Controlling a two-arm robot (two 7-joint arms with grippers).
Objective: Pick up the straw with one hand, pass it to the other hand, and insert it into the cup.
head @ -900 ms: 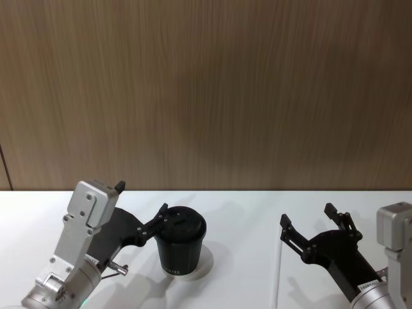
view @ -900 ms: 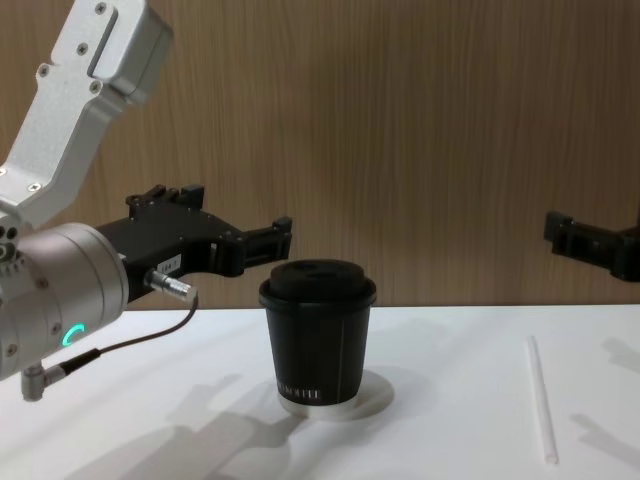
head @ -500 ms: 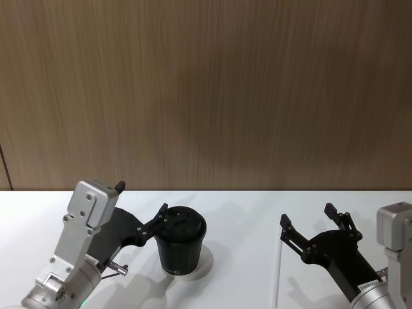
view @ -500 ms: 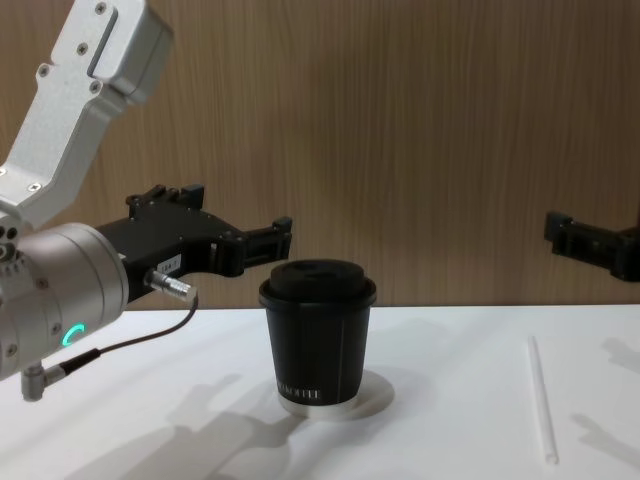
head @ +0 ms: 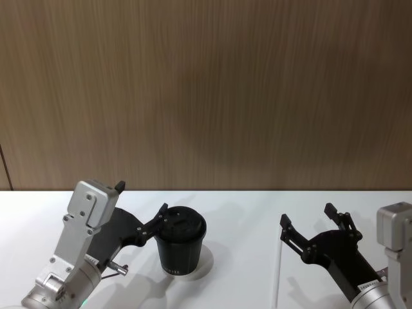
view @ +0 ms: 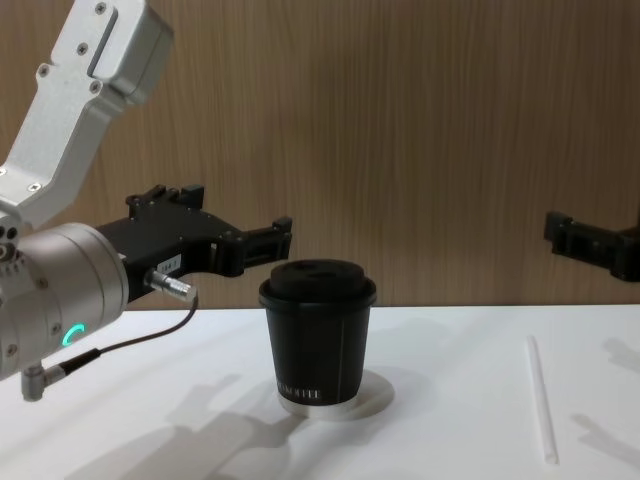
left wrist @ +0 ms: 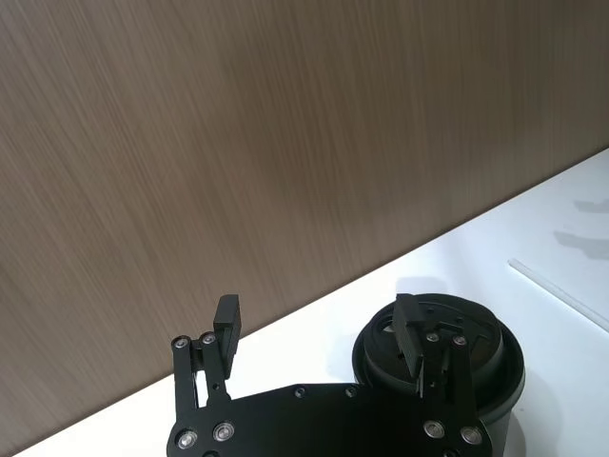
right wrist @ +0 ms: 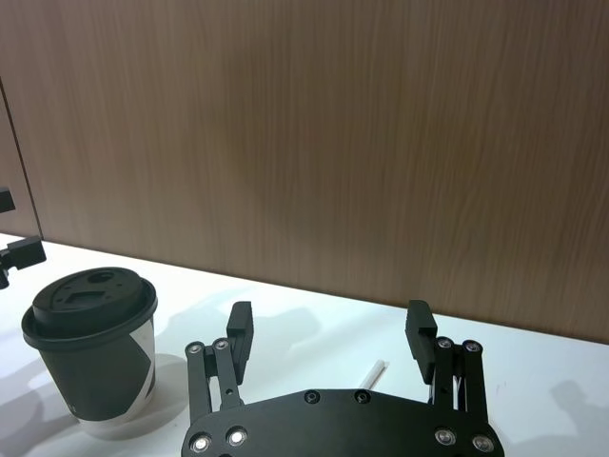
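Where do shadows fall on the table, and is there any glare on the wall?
Chest view: soft grey shadows lie on the table left of the cup and right of the straw. Head view: the wood wall shows a faint darker patch, no glare.

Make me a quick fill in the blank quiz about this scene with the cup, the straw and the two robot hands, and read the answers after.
1. The white straw lies flat on the ___.
2. The black cup is closed with a domed ___.
3. The left hand and the right hand both have their fingers ___ and hold nothing.
4. Seen from the robot, the straw lies to the ___ of the cup.
Missing words: table; lid; open; right.
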